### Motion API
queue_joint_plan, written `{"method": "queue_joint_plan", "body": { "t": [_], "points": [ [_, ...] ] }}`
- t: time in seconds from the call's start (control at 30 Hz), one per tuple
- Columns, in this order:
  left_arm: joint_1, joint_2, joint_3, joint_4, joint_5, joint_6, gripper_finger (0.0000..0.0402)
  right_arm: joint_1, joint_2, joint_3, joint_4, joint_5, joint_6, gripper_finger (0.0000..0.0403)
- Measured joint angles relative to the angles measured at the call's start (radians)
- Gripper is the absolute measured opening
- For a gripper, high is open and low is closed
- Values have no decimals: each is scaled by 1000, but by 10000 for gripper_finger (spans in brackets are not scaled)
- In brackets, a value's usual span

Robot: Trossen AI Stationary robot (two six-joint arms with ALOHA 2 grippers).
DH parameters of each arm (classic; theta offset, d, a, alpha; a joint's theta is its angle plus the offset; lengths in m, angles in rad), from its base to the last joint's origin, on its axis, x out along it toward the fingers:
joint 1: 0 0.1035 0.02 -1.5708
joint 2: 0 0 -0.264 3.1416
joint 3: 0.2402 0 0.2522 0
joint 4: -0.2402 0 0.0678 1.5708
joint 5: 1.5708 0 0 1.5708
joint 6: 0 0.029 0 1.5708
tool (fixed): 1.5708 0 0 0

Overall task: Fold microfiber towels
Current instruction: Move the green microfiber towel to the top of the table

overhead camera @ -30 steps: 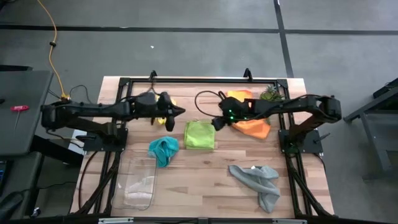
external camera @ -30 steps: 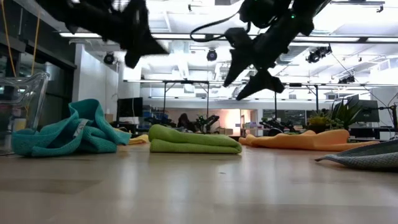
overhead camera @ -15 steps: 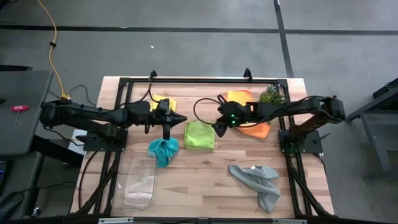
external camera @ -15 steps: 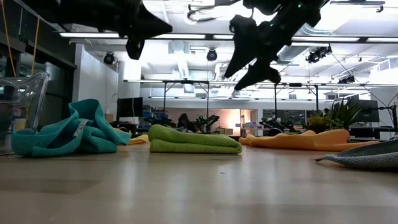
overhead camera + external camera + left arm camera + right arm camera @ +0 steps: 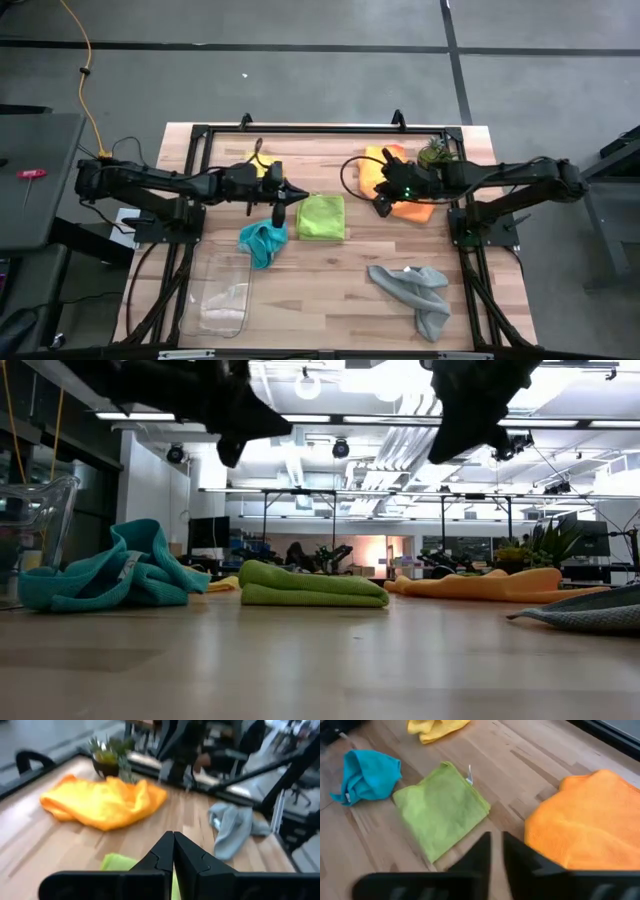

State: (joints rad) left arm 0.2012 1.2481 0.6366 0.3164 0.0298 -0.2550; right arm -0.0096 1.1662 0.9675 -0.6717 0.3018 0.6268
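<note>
A: Hovering above the wooden slatted table [image 5: 330, 290], the left gripper [image 5: 288, 191] sits between the crumpled teal microfiber towel [image 5: 262, 242] and the folded lime green microfiber towel [image 5: 321, 216]; its jaws are pressed together on nothing, as the left wrist view [image 5: 173, 851] shows.

B: The right gripper [image 5: 382, 205] hangs over the near edge of the rumpled orange microfiber towel [image 5: 405, 190]. Its fingers [image 5: 482, 851] stand almost together with a thin gap, holding nothing.

A: The yellow microfiber towel [image 5: 436, 728] lies at the far side, mostly hidden under the left arm in the high view. The limp grey microfiber towel [image 5: 416, 293] lies near the front right.

B: The clear plastic tray [image 5: 222, 292] rests at the front left, just below the teal towel. The small spiky green plant [image 5: 434, 152] stands at the back right, beside the orange towel.
</note>
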Motion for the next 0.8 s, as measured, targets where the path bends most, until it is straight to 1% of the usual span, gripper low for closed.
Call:
{"method": "queue_joint_plan", "body": {
  "t": [0.03, 0.13, 0.23, 0.3, 0.47, 0.57, 0.67, 0.8],
  "points": [
    [-2, 25, 22, -22, 6, 7, 0, 8, -1, 0, -6, 5, 1, 9],
    [-12, 100, 90, -89, 11, 51, 0, 24, -1, 0, -39, 19, 2, 19],
    [-24, 170, 155, -160, 11, 94, 0, 38, -4, 0, -90, 36, 19, 6],
    [-33, 210, 190, -203, 11, 118, 0, 50, -13, -1, -132, 40, 37, 4],
    [-55, 288, 253, -214, 12, 154, 0, 96, -49, -1, -162, 86, 90, 1],
    [-60, 329, 275, -217, 12, 155, 0, 110, -67, -1, -162, 121, 82, 1],
    [-59, 363, 288, -216, 21, 162, 0, 80, -82, -1, -161, 127, 55, 0],
    [-65, 368, 290, -220, 70, 165, 0, 38, -93, -1, -162, 110, 47, 0]
  ]
}}
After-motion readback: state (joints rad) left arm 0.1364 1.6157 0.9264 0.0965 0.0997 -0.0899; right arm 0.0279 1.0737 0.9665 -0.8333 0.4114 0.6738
